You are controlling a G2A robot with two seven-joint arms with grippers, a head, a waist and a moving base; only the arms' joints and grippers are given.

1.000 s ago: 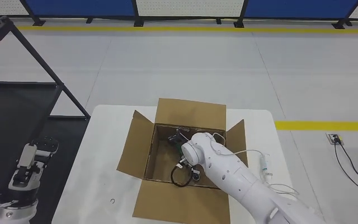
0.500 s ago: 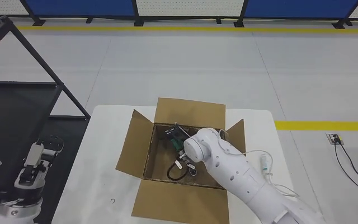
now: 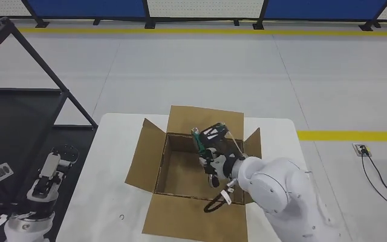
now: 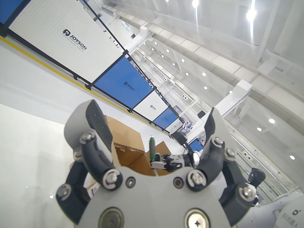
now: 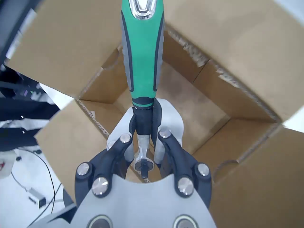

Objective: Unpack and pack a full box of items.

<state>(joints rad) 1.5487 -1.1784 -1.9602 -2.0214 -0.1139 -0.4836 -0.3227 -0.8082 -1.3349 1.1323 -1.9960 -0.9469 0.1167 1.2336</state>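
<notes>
Unpacking and packing, at the stage of a single item in hand. The right gripper (image 5: 144, 124) is clenched on the dark neck of the green-handled tool (image 5: 142, 48), just below the grip, with the tool's metal head lying between the gripper's linkages. From above, the right gripper (image 3: 208, 138) carries the tool (image 3: 195, 137) over the far side of the open cardboard box (image 3: 205, 118), near its far flap and clear of the box floor. The left gripper (image 4: 153, 110) stands released and grasps nothing; it is well apart from the box, off the near-left side of the white bench (image 3: 109, 169) and aimed up toward the ceiling. We see bare cardboard wherever the floor of the box (image 5: 213, 24) is visible, though the right arm hides one part of it from above. We judge, therefore, that the box is at or close to its emptied state, and that this tool is the last item out. What is left is to set the tool down outside the box. Count: one box with four flaps, all folded outward; one tool; two grippers, one loaded and one free.
</notes>
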